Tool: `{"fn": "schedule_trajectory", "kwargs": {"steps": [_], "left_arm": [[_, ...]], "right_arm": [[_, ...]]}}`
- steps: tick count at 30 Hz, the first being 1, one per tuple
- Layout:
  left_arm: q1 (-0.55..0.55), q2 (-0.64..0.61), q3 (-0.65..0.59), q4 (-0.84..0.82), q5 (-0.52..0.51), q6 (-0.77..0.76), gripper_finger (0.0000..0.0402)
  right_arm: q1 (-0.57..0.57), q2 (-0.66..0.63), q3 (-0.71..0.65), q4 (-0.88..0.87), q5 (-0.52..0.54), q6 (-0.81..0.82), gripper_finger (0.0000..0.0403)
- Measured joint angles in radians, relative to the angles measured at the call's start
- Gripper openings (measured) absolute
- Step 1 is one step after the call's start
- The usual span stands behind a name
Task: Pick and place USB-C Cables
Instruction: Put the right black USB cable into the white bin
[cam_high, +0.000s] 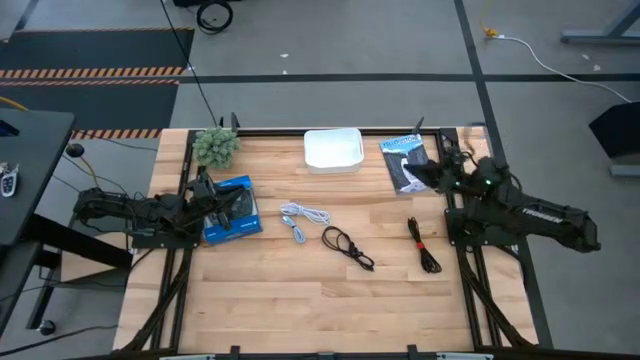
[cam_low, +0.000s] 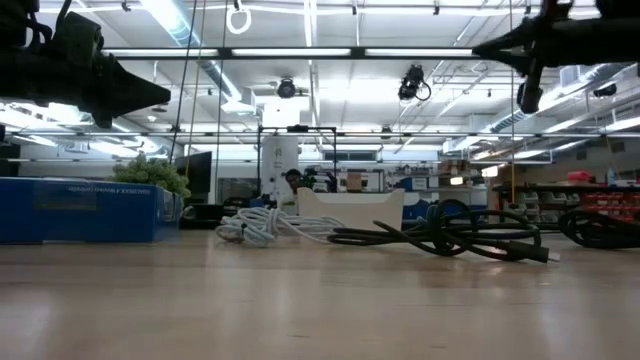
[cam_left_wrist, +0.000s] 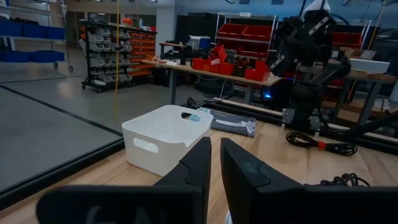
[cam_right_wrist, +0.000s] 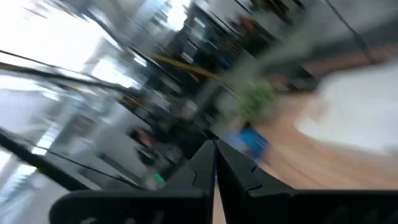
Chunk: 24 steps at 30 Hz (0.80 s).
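Nearest the low camera lies bare desk (cam_low: 320, 300), and past it the 3 cables in a row. In the high view they sit mid-desk: the white cable (cam_high: 303, 219) left of centre, a black cable (cam_high: 346, 246) just right of it, and a second black cable (cam_high: 423, 245) further right, near the right arm's base. All 3 lie apart from one another and in front of the white tray (cam_high: 332, 149) at the far edge.

Each should be light and limp. The cord will sag and trail once lifted, and a thin smooth jacket could slide through the fingers. The surest hold is probably across the thickest part of a bundle, where several strands lie together, not on a single loose end or a plug. The white one looks loosely coiled with an end running off toward the near side. The middle black one forms a loop with a tail toward the right. The right-hand black one is a narrow, straight bundle with what looks like a red tie around it, so it may lift as 1 piece.

The left tool (cam_high: 212, 203) hovers over the blue box (cam_high: 231, 209) at the desk's left, its fingers nearly together with only a narrow gap and nothing between them. The right tool (cam_high: 437, 170) is raised near the packet (cam_high: 404, 160) at the far right, fingers pressed together and empty.
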Motion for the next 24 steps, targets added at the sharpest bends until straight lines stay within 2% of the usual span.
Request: {"fn": "schedule_trajectory", "kwargs": {"steps": [2, 7, 13, 17, 20, 24], "left_arm": [[0.0, 0.0, 0.0, 0.0, 0.0, 0.0, 0.0043], [0.0, 0.0, 0.0, 0.0, 0.0, 0.0, 0.0043], [0.0, 0.0, 0.0, 0.0, 0.0, 0.0, 0.0043], [0.0, 0.0, 0.0, 0.0, 0.0, 0.0, 0.0043], [0.0, 0.0, 0.0, 0.0, 0.0, 0.0, 0.0043], [0.0, 0.0, 0.0, 0.0, 0.0, 0.0, 0.0043]], "right_arm": [[0.0, 0.059, 0.052, -0.06, -0.004, 0.005, 0.002], [0.0, 0.161, 0.13, 0.018, -0.026, -0.004, 0.002], [0.0, 0.21, 0.139, 0.292, 0.005, 0.004, 0.002], [0.0, 0.217, 0.139, 0.398, 0.008, 0.002, 0.002], [0.002, 0.221, 0.139, 0.404, -0.001, 0.025, 0.002], [0.003, 0.245, 0.14, 0.352, -0.083, 0.074, 0.002]]}}
